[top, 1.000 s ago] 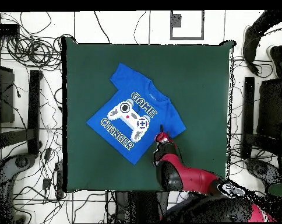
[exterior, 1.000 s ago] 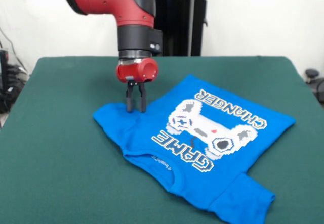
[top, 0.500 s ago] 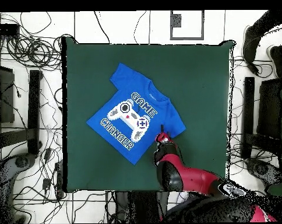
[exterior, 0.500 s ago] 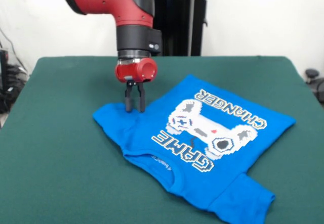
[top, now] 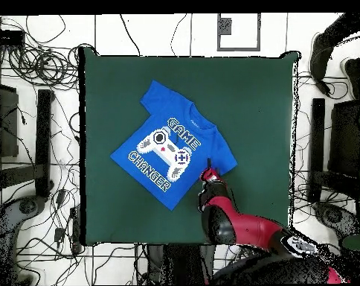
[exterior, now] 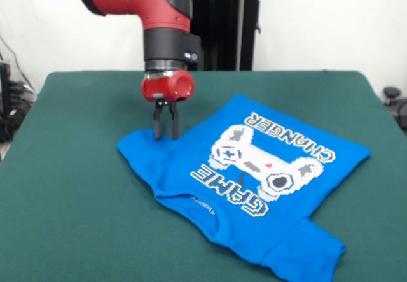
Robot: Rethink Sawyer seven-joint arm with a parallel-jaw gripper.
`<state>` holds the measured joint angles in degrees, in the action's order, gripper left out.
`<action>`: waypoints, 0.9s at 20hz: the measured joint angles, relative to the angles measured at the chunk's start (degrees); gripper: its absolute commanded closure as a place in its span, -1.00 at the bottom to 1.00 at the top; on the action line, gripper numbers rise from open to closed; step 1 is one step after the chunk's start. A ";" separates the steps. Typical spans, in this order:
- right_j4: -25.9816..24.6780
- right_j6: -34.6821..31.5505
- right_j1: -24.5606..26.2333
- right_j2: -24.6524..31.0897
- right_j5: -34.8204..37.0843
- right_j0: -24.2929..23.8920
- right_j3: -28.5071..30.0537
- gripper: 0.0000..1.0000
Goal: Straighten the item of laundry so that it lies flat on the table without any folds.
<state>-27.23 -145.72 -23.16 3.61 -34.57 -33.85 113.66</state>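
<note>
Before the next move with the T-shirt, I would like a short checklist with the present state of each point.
1. Claw stands over a sleeve corner of the T-shirt: ok.
2. Claw grips the cloth: no; the fingers are open, with their tips just at the cloth.
3. T-shirt lies fully on the table, away from its edges: ok.
4. Printed side faces up: ok.
5. T-shirt has no folds: ok; the sleeve under the claw and the cloth by the collar lie flat.
6. Bare table beside that sleeve to pull it outward: ok.
</note>
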 measured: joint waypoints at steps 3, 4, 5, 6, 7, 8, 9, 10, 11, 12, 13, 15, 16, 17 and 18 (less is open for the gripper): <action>-0.01 0.00 -2.96 -0.02 1.38 -1.25 0.42 -1.00; -0.01 0.00 -3.45 -0.02 1.65 -1.39 0.43 -1.00; -0.01 0.00 -3.95 -0.03 1.92 -1.53 0.43 -1.00; -0.01 0.00 -4.36 -0.03 2.13 -1.60 0.43 -1.00; -0.01 0.00 -5.21 -0.02 2.56 -1.61 0.44 -1.00; -0.01 0.00 -6.05 -0.02 2.98 -1.62 0.44 -1.00; -0.02 0.00 -6.39 -0.02 3.14 -1.63 0.45 -1.00; -0.04 0.00 -6.80 -0.03 3.29 -1.62 0.46 -1.00; -0.02 0.00 -7.02 -0.03 3.31 -1.59 0.44 -1.00; -0.01 0.00 -7.23 -0.03 3.33 -1.53 0.44 -1.00; -0.02 0.00 -7.36 -0.04 3.34 -1.20 0.45 -1.00; 0.09 0.00 -7.19 -0.09 3.34 -0.58 0.45 -1.00; 0.18 0.00 -7.06 -0.12 3.34 -0.20 0.45 -1.00; 0.38 0.00 -6.82 -0.17 3.35 0.37 0.46 -1.00; 0.49 0.00 -6.71 -0.17 3.34 0.66 0.45 -1.00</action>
<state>-26.74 -145.72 -29.87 3.45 -31.23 -33.20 114.11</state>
